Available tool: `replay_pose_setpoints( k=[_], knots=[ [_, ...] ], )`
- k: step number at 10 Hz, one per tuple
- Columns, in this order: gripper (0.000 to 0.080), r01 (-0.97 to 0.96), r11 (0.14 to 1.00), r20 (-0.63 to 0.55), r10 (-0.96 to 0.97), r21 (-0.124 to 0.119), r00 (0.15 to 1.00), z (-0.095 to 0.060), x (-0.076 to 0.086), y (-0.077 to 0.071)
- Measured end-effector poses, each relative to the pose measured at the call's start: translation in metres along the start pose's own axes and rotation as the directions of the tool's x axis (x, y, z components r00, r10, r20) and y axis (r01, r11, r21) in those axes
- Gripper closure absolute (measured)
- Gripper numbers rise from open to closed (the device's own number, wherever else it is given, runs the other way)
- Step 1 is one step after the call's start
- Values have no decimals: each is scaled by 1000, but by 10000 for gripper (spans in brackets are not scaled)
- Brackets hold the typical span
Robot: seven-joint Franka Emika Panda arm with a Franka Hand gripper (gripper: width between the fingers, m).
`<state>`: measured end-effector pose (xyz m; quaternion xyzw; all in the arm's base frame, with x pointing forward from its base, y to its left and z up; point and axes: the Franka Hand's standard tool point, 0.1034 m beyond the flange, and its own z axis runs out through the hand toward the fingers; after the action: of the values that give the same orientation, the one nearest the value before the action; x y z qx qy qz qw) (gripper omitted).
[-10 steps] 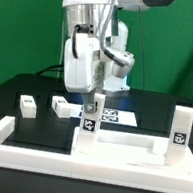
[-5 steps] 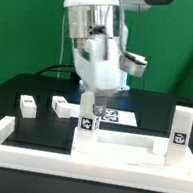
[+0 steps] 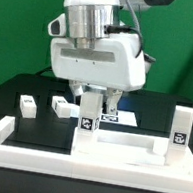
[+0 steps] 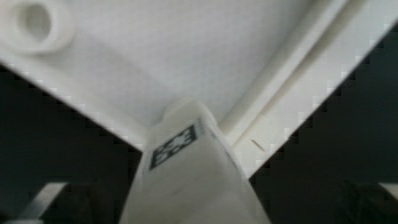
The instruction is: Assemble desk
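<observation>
Hangs low over the black surface [image 3: 44,125] with the gripper [image 3: 95,101] spread wide, fingers [image 3: 112,97] either side of an upright leg [image 3: 89,120], clamped on nothing. In the wrist view, dark gaps on both sides of that leg [image 4: 187,175]. Stands, that leg, at the corner of the desk top [image 3: 125,148] on the exterior view's left; at the far corner, a second leg [image 3: 182,128], upright too. Desk top flat, just beside the border wall [image 3: 36,148]. Further left, two loose legs [image 3: 26,105] lying well apart from it. Behind, the marker board [image 3: 120,116].
</observation>
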<state>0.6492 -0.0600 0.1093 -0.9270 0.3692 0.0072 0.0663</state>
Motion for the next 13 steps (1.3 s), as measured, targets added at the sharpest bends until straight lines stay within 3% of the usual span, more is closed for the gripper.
replay_pose_setpoints(
  k=[1,2,4,5,6,7,8,11,13],
  knots=[
    [150,287,957,-16,-288,-47,957,-2,3,-1],
    [150,374,926,-12,-375,-51,927,-2,1,-3],
    [150,356,933,-13,-357,-52,934,-2,2,-2],
    [260,351,935,-13,-352,-51,936,-1,2,-2],
    [396,240,970,-18,-241,-48,970,-1,1,-2],
    [396,177,983,-21,-179,-50,984,-1,2,-2],
    [506,119,992,-24,-120,-50,992,-1,3,1],
    [506,-146,988,-36,144,-44,989,0,2,0],
    [506,-424,905,-46,422,-37,905,1,-2,-3]
  ],
)
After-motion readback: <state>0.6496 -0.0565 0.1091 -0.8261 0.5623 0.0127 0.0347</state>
